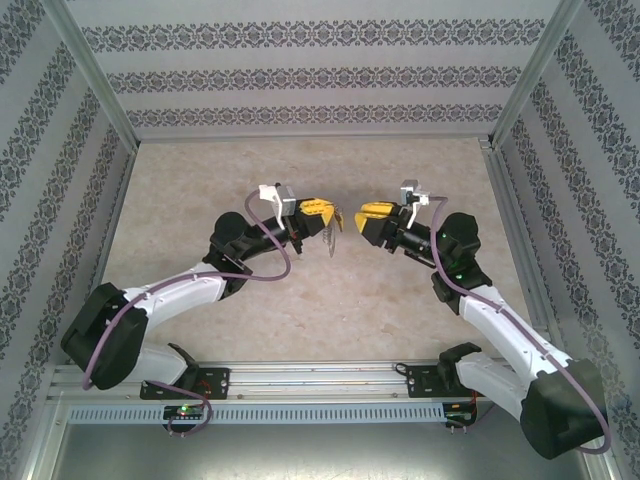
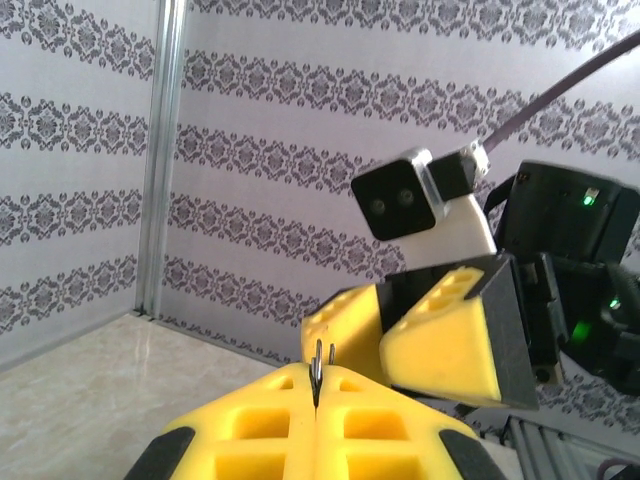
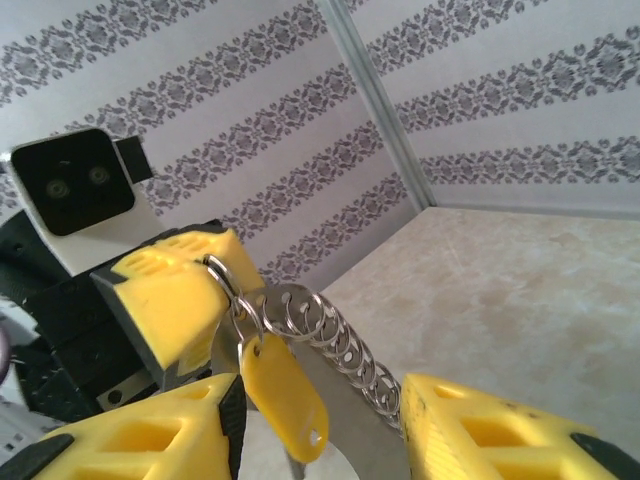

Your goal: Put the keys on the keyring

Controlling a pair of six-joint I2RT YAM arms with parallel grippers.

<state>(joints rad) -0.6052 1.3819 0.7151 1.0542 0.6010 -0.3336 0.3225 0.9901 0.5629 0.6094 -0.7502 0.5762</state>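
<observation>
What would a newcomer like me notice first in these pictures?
Two yellow-fingered grippers meet nose to nose over the middle of the table: the left gripper and the right gripper. The keyring, fringed with small metal loops, hangs from the left one's shut fingers, and the key with its yellow head dangles beside it in front of the right gripper's open fingers.

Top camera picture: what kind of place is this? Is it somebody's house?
Probably not a house but a robot test booth. Patterned wall panels sit in aluminium frame posts, and the left arm and right arm are bolted to a metal rail at the edge of a marble-look tabletop.
</observation>
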